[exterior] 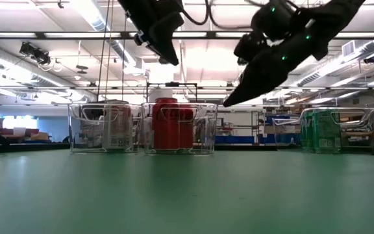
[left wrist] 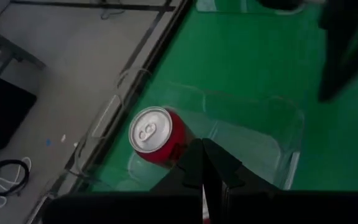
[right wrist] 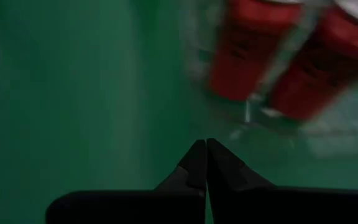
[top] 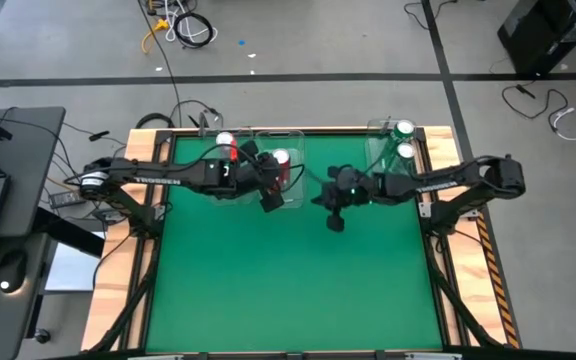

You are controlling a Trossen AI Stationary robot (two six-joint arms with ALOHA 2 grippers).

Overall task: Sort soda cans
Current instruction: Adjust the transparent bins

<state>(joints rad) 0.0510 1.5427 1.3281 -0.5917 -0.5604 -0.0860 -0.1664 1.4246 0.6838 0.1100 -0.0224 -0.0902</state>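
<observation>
Three clear bins stand along the far edge of the green table, and the soda cans are already held inside them by colour, so the sorting looks finished or nearly so. Red cans are seen in the middle bin; silver cans are kept in the bin to its left in the low view; green cans are gathered in the bin at the far right corner. How many cans sit in each bin cannot be counted with certainty, since the arms cover part of the high view. No can is left loose on the open table. The left gripper is held above the red bin with its jaws closed and nothing between them; one red can is shown just beyond its tips in the left wrist view. The right gripper is likewise closed and empty, raised over the table between the red bin and the green one. Only the left one is carried well clear of the bin rims, presumably so that nothing is knocked as the arms are drawn back.
</observation>
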